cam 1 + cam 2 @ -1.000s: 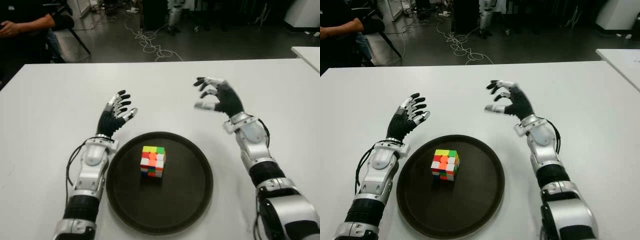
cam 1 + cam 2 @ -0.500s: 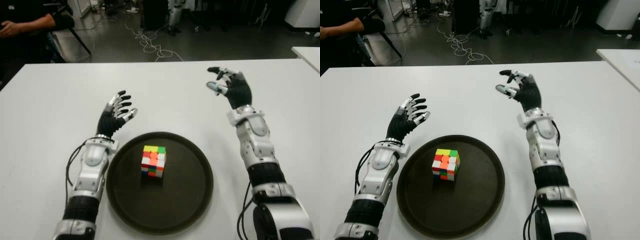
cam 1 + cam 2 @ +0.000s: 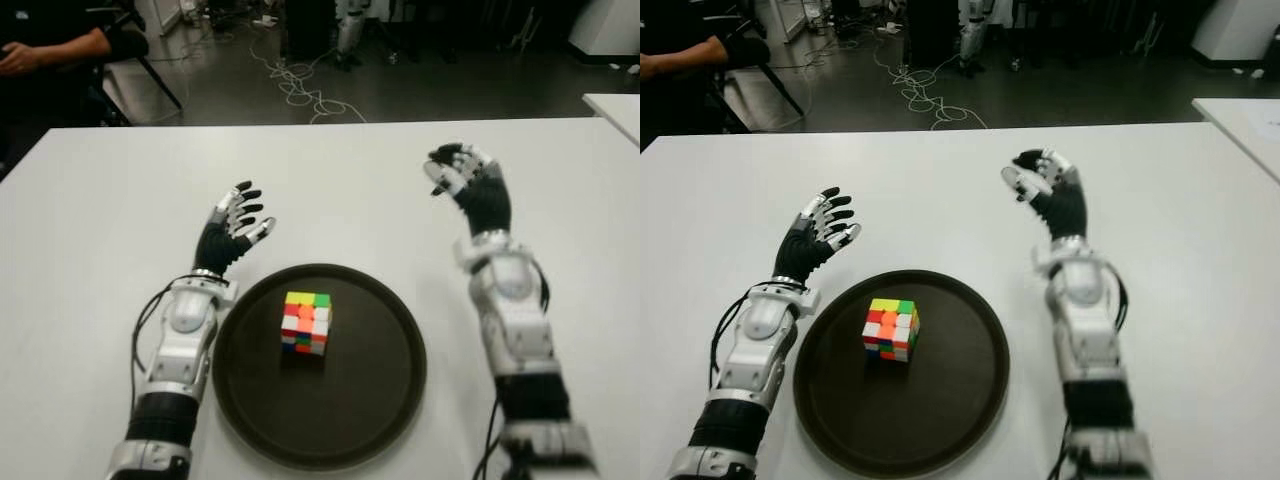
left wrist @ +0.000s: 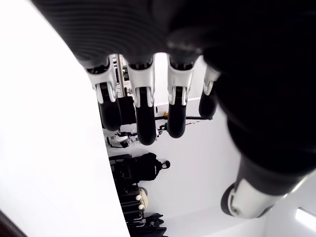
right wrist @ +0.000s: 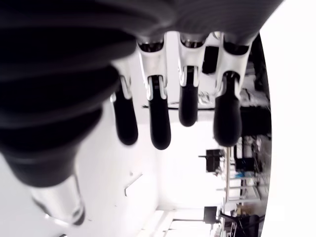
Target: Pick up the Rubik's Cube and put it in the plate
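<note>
Left eye view shows the Rubik's Cube point(image 3: 306, 322) sitting inside the dark round plate point(image 3: 380, 400) on the white bench point(image 3: 90, 230), the left hand point(image 3: 232, 226) just beside the rim, the right hand point(image 3: 468, 187) beyond it. Left wrist view: fingers point(image 4: 143, 118) released, empty. Right wrist view: fingers point(image 5: 157, 123) loose, empty. A careless arm sweep could clip the plate and shift the cube.

Both forearms reach forward, palms turned inward. The left hand point(image 3: 232, 228) is held low with fingers point(image 4: 143, 116) spread and holding nothing; the right hand point(image 3: 472, 186), raised and farther forward, has its fingers point(image 5: 158, 121) curled, likewise gripping nothing.
</note>
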Controlling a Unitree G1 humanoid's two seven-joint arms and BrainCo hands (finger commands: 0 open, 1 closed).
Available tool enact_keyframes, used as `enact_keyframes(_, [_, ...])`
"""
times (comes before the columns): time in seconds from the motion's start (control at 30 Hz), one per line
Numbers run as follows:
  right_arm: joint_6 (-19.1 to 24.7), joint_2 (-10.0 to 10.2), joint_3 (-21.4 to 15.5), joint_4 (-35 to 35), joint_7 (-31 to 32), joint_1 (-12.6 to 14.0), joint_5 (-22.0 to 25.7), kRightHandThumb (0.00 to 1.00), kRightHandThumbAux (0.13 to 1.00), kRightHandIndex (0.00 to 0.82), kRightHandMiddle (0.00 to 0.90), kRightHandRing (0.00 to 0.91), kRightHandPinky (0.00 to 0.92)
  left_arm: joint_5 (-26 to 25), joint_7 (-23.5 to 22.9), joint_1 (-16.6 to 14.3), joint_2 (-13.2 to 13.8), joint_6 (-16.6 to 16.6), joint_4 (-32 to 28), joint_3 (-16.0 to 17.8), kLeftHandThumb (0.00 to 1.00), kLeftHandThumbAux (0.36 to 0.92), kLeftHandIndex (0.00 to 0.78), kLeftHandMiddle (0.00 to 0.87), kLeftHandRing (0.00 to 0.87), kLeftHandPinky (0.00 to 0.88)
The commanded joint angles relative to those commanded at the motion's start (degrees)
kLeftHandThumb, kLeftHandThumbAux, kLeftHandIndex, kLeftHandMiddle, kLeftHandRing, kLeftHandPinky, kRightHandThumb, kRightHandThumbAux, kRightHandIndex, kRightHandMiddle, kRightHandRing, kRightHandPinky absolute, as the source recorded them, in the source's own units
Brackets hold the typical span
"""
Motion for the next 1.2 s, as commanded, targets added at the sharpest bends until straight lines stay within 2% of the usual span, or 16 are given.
enact_keyframes(0.07, [0.9, 0.4, 0.9, -3.3, -0.3, 2.9, -0.5, 0.679, 0.740, 0.425, 0.651, 0.649, 0.610, -0.1, -0.1, 0.0, 0.0, 0.0, 0.0, 0.1, 0.105, 0.737, 0.101, 0.187, 0.189, 0.197])
enact_keyframes(0.13, [2.0, 0.6, 1.2, -4.9, -0.4, 3.5, -1.1, 0.679, 0.740, 0.425, 0.643, 0.642, 0.600, -0.2, -0.1, 0.0, 0.0, 0.0, 0.1, 0.1, 0.105, 0.733, 0.108, 0.191, 0.192, 0.203])
enact_keyframes(0.27, [2.9, 0.2, 1.1, -5.2, -0.3, 2.8, -2.2, 0.678, 0.740, 0.424, 0.618, 0.615, 0.572, 0.1, -0.1, 0.1, 0.2, -0.1, -0.2, -0.2, 0.100, 0.736, 0.110, 0.192, 0.191, 0.203])
enact_keyframes(0.33, [2.3, 0.0, 1.0, -4.1, -0.3, 2.1, -2.9, 0.677, 0.740, 0.424, 0.584, 0.574, 0.529, 0.2, -0.1, 0.2, 0.3, -0.1, -0.4, -0.2, 0.098, 0.739, 0.107, 0.190, 0.189, 0.201])
enact_keyframes(0.37, [1.2, -0.3, 0.7, -2.0, -0.3, 0.8, -3.3, 0.677, 0.740, 0.423, 0.574, 0.561, 0.516, 0.2, -0.1, 0.3, 0.3, -0.1, -0.5, -0.2, 0.097, 0.740, 0.106, 0.189, 0.188, 0.200])
enact_keyframes(0.47, [-2.2, -1.3, -0.4, 4.8, -0.4, -2.8, -4.2, 0.675, 0.740, 0.420, 0.490, 0.457, 0.364, 0.3, -0.1, 0.4, 0.4, -0.1, -0.7, -0.2, 0.096, 0.743, 0.104, 0.189, 0.185, 0.195])
enact_keyframes(0.63, [-9.4, -3.5, -0.1, 12.0, -2.0, -4.2, -8.6, 0.666, 0.745, 0.405, 0.360, 0.314, 0.217, 0.7, -0.1, 0.5, 0.6, -0.5, -0.6, -0.3, 0.092, 0.755, 0.114, 0.194, 0.181, 0.189])
enact_keyframes(0.77, [-12.6, -4.7, -0.2, 16.1, -2.1, -5.5, -10.1, 0.661, 0.747, 0.397, 0.299, 0.255, 0.176, 0.7, -0.1, 0.5, 0.8, -0.6, -0.6, -0.3, 0.089, 0.753, 0.116, 0.197, 0.185, 0.194])
enact_keyframes(0.8, [-13.2, -4.8, -0.2, 16.7, -2.1, -5.7, -10.3, 0.431, 0.770, 0.315, 0.276, 0.232, 0.159, 0.7, -0.1, 0.4, 0.8, -0.7, -0.4, -0.3, 0.089, 0.750, 0.115, 0.197, 0.185, 0.192])
enact_keyframes(0.83, [-13.8, -4.8, -0.2, 17.3, -2.2, -5.8, -10.5, 0.276, 0.787, 0.261, 0.261, 0.217, 0.148, 0.7, -0.1, 0.3, 0.8, -0.7, -0.3, -0.2, 0.089, 0.749, 0.115, 0.197, 0.186, 0.190])
enact_keyframes(0.93, [-15.2, -5.0, -0.3, 18.7, -2.2, -6.1, -10.7, 0.090, 0.813, 0.172, 0.220, 0.176, 0.110, 0.7, 0.0, 0.2, 0.9, -0.9, 0.0, -0.3, 0.091, 0.748, 0.112, 0.191, 0.183, 0.182])
enact_keyframes(1.07, [-16.9, -5.1, -0.4, 20.2, -2.0, -6.4, -10.4, 0.018, 0.828, 0.090, 0.158, 0.119, 0.068, 0.6, 0.1, 0.1, 0.9, -2.0, 0.6, -0.2, 0.098, 0.755, 0.106, 0.182, 0.181, 0.180])
enact_keyframes(1.2, [-19.3, -5.0, -0.6, 21.8, -1.9, -6.8, -10.0, 0.004, 0.833, 0.062, 0.131, 0.099, 0.070, 0.5, 0.4, 0.1, 0.8, -3.6, 1.1, -0.1, 0.098, 0.759, 0.108, 0.186, 0.184, 0.192])
